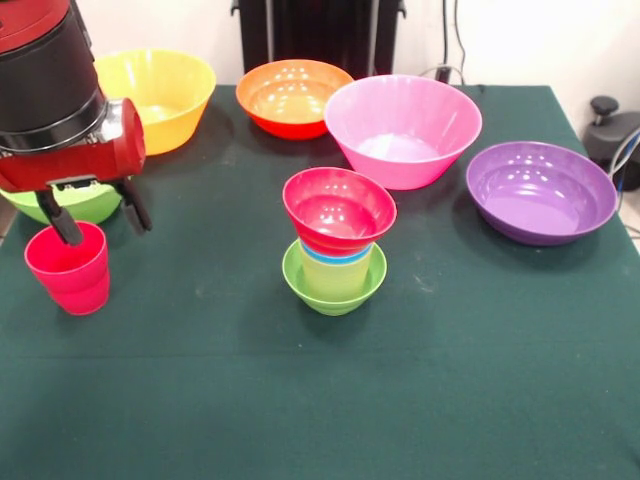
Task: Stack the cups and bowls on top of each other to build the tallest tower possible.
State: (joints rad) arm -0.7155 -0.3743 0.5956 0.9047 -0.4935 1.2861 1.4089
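One red cup (pixel 68 268) stands upright near the front-left part of the green bench (pixel 330 400), and the tool (pixel 93 217) hangs right over it with its two dark fingers spread. Both fingers are still well above the cup's rim, so nothing is pinched yet; the tool is released.

The tower (pixel 337 250) stands at mid-bench: a small lime-green bowl (pixel 335 292) at the bottom, a pale yellow cup (pixel 336 274) nested in it, a thin blue rim (pixel 330 256) above that, and a small red bowl (pixel 340 210) tipped slightly on top. Judging by that, the step in hand is picking up the red cup, the last loose cup. The next move calls for straddling the cup wall, closing on it, lifting straight up, and carrying it across to the tower. The red bowl's tilt is a worry: anything set on it may slide.

Room is good. Open cloth lies between cup and tower, with nothing in the way. Behind the tool a green bowl (pixel 75 203) sits just beside the cup, partly hidden by the arm, so a lift should go up and not back. The yellow bowl (pixel 160 95), orange bowl (pixel 293 96) and pink bowl (pixel 402 128) line the far side, well apart from the tower; the purple bowl (pixel 540 190) lies off to the picture's right. The cup is close to the bench's left edge.
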